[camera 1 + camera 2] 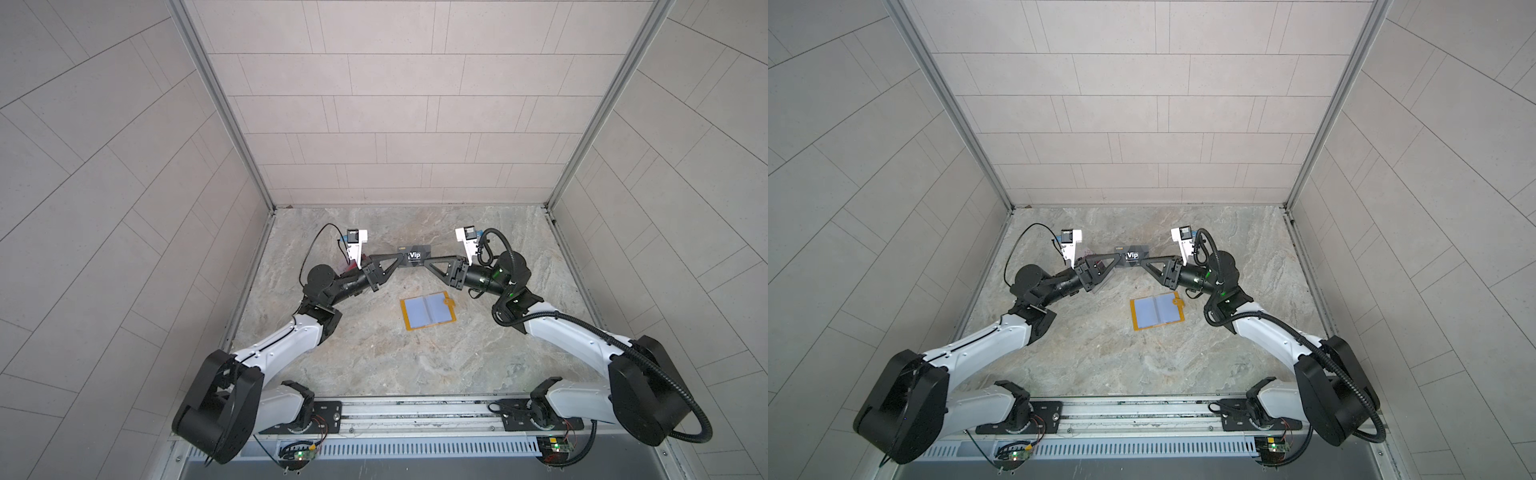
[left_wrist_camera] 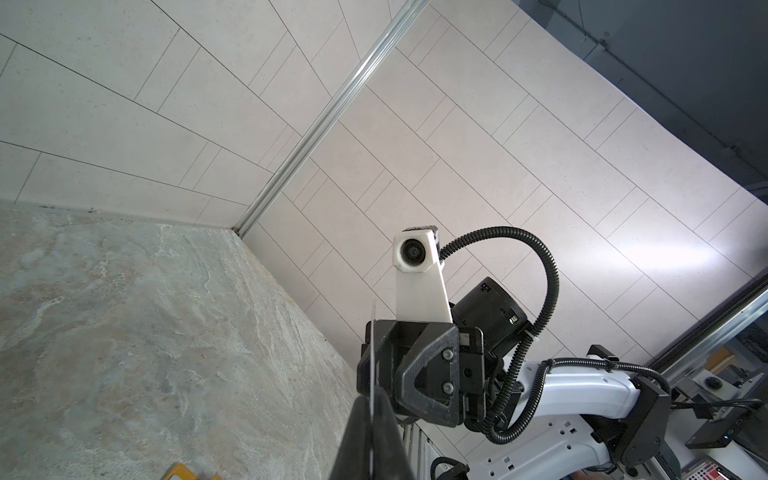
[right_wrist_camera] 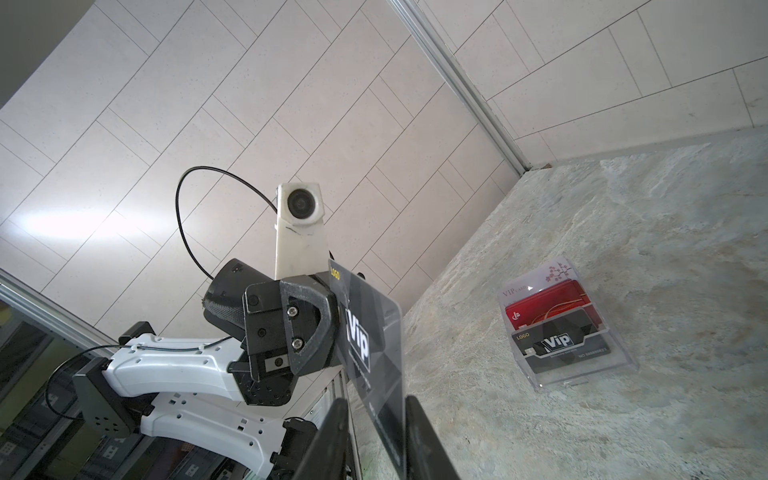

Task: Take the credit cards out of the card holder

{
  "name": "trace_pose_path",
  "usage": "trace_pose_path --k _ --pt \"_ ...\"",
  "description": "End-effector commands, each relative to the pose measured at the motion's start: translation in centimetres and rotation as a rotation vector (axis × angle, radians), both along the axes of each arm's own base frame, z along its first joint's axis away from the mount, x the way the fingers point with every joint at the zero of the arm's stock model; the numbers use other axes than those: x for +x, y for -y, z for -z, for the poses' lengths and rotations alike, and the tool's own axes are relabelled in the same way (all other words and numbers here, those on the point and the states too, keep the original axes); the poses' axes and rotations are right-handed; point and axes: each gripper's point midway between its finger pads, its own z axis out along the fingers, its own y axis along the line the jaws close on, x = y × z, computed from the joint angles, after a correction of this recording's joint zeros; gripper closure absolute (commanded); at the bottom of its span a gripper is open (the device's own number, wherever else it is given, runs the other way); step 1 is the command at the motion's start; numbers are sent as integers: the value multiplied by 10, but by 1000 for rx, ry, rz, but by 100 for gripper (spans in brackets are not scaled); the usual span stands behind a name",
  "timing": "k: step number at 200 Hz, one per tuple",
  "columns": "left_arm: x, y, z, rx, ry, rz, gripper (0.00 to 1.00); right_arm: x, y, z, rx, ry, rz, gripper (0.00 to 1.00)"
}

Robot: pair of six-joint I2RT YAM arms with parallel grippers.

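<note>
Handover of a black "Vip" card [image 1: 415, 254] above the marbled tabletop [image 1: 374, 353], in both top views a little below frame centre. The left gripper [image 1: 402, 261] had its jaws pressed together on one short end of the card, which stood on edge, clear of the table. The right gripper [image 3: 376, 419] had its jaws spread to either side of the opposite end. In the right wrist view a gap showed beside at least one of its fingers [image 3: 332, 436], so it had not yet clamped.

The mustard-yellow card holder [image 1: 428, 311] lay open and flat just below the grippers, right of centre, untouched by either arm. Its two visible bluish sleeves looked empty.

In the right wrist view a clear plastic box [image 3: 615, 365] on the table held a whitish card [image 3: 552, 278], a red card [image 3: 548, 303] and a second black "Vip" card [image 3: 561, 345], overlapping.

Judged progress: late. Removal from the visible sleeves appeared complete. What was left was to set the airborne card down. Whether further sleeves under the top pair were filled could not be told.
</note>
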Motion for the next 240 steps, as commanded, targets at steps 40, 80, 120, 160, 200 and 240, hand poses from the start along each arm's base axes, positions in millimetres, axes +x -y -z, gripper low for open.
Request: trace_pose_path --k 40,80,120,160,200,240 --pt "-3 1 -5 -22 24 31 100 -5 -3 -22 37 51 -31 81" --pt "-5 2 -2 -22 22 39 92 -5 -4 -20 27 53 -29 85" --pt "-7 2 3 2 19 41 87 -6 -3 -19 16 54 -28 93" --pt "-10 0 7 52 21 27 77 -9 -2 -16 -30 64 -25 98" --pt "-14 -7 20 208 44 -28 58 -20 1 -11 -143 93 -42 100" --pt "-27 -21 28 473 88 -57 50 -37 3 6 -303 113 -118 100"
